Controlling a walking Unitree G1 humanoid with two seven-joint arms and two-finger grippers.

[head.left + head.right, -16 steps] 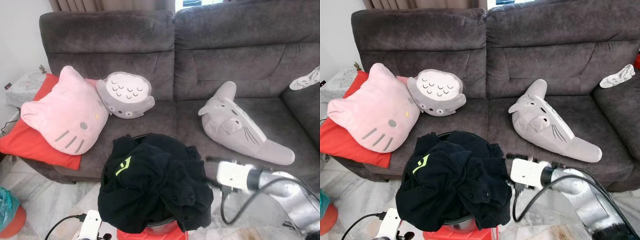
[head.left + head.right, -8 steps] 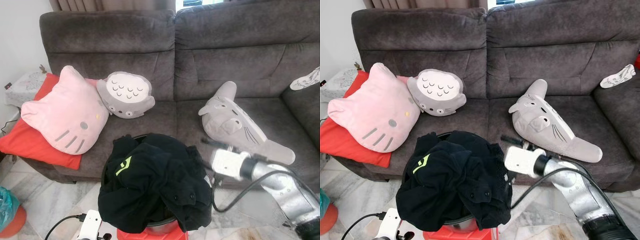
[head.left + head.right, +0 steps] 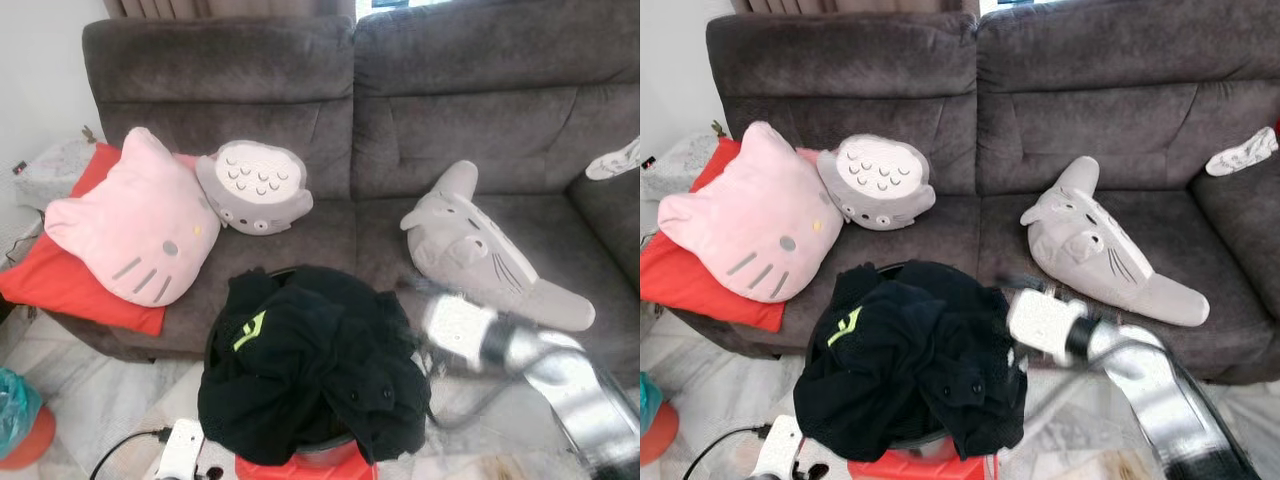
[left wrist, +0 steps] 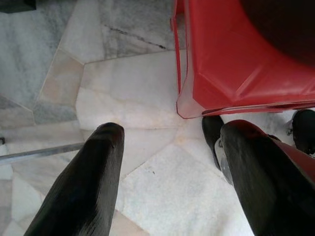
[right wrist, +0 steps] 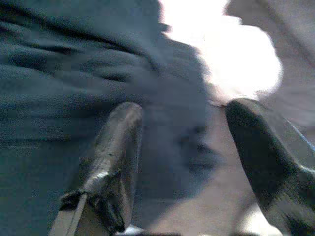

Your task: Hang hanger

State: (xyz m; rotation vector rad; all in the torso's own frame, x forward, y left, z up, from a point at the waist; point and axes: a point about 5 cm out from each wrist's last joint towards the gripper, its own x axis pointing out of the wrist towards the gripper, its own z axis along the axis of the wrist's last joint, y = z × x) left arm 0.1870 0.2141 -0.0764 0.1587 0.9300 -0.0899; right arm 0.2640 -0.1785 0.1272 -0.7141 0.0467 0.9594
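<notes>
- Black crumpled clothing [image 3: 310, 370], with a small green mark on one fold, is heaped over the rim of a dark round basket [image 3: 325, 455] that sits on a red plastic stool [image 4: 246, 54] in front of the sofa. No hanger can be made out in any view, so the hanger may lie hidden in or under the heap, and that cannot be told.
- Right gripper [image 3: 1012, 288] reaches in from the robot's right at the heap's right edge. In its wrist view the two black fingers [image 5: 115, 162] stand well apart with dark cloth between and beyond them, holding nothing.
- Left gripper [image 4: 167, 167] hangs low beside the stool over pale marble floor [image 4: 123, 98], jaws wide and empty.
- Judged from this, the step in hand is a search and pick at the pile. It would go best if the right jaws closed on a firm edge or hook rather than on loose cloth alone, since soft fabric will bunch and drag the whole heap.
- The arm is blurred in the head views, so a slower approach would help the aim.
- Behind stands a dark grey fabric sofa [image 3: 450, 110] carrying a pink cat-face cushion [image 3: 135, 230], a red flat cushion [image 3: 60, 280], a round grey owl-like plush [image 3: 255, 187] and a long grey plush [image 3: 480, 255].
</notes>
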